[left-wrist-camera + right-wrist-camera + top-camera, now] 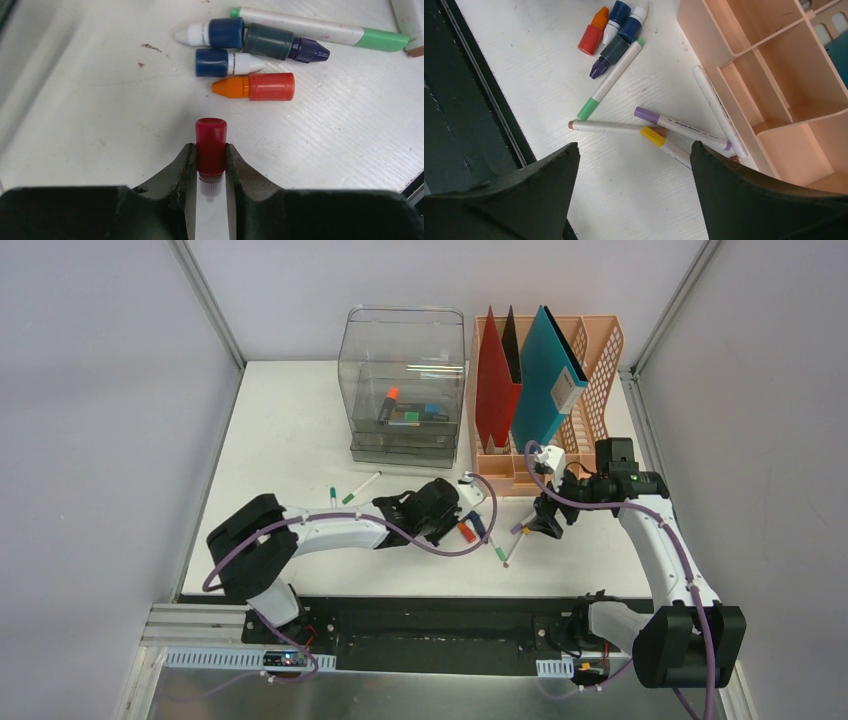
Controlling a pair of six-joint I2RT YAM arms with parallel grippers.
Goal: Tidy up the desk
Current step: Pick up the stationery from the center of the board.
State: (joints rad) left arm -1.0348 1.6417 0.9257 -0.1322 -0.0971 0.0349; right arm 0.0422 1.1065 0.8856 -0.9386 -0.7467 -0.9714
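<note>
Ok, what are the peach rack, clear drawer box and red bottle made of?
The peach rack looks like matte moulded plastic, given its lattice walls. The clear drawer box: glossy see-through plastic, contents visible inside. The red bottle: smooth, slightly shiny plastic, probably.

**DESK SURFACE: ITEMS RESTING ON IT**

The white desk (pixel 290 420) is carrying a clear drawer box (pixel 405 380) at upper centre of the top view. A peach file rack (pixel 603 360) is standing just beside it to the right. A green-tipped marker (pixel 361 487) is lying at centre left. At centre, four small bottles (pixel 227 62) are lying close together. Several markers (pixel 681 127) are lying crossed in front of the rack.
</note>
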